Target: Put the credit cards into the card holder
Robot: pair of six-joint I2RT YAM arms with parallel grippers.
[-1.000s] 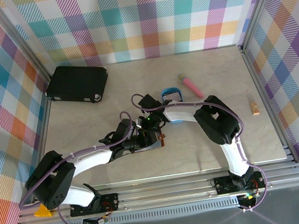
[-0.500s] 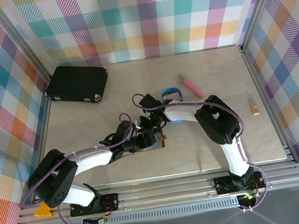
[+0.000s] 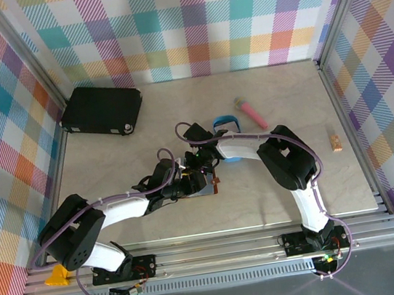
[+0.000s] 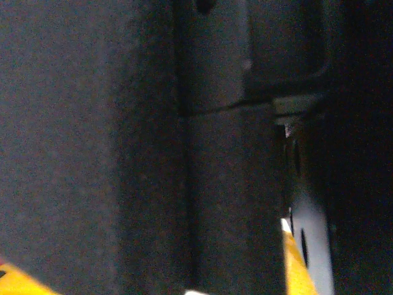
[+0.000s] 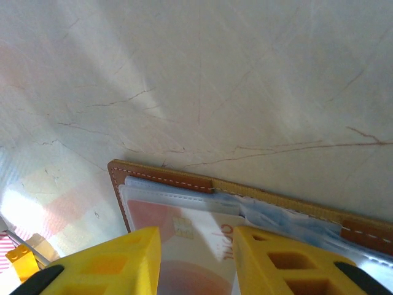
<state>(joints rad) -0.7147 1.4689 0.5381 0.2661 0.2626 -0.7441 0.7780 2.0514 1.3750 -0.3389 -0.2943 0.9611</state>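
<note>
Overhead, the small brown leather card holder (image 3: 210,187) lay open on the pale marbled counter (image 3: 110,152). The left arm (image 3: 128,207) reached it from the holder's left and the right arm (image 3: 244,143) from its far side. From the left wrist, everything was dark and blurred, so I cannot tell how the left jaws stood. From the right wrist, the right jaws stood spread, their yellow fingers (image 5: 123,258) straddling a white credit card with a red circle (image 5: 193,258). The card lay flat, partly tucked into the holder's pale pocket. The holder's stitched edge ran crosswise just beyond the fingertips, so the right jaws were probably the better placed to push the card home.
</note>
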